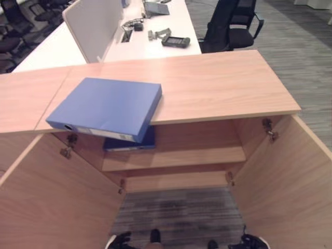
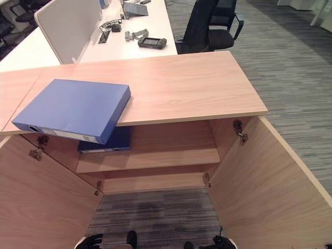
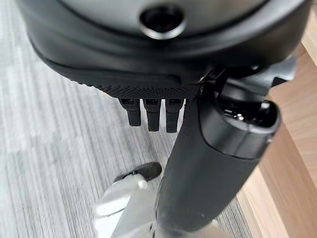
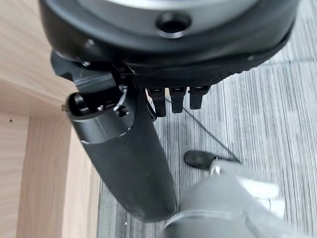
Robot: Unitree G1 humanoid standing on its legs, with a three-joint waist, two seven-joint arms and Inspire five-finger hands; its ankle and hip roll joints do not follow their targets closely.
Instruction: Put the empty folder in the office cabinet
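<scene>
Both hands are seen hanging low over the grey carpet: the left hand (image 3: 153,111) with fingers straight and relaxed, nothing held, and the right hand (image 4: 176,96) likewise loose and empty. In the head views, left of centre, the blue folder (image 1: 106,108) is seen lying flat on the cabinet top (image 1: 218,83), overhanging its front edge. Its long axis is angled slightly down from left to right, the labelled spine turned toward the lower left. Beneath it, a second blue folder (image 1: 129,143) is seen on the shelf (image 1: 197,157) inside the cabinet. Both cabinet doors (image 1: 290,181) are swung wide open. At the top of the frame, a white desk (image 1: 171,26) and a black chair (image 1: 231,23) are visible.
</scene>
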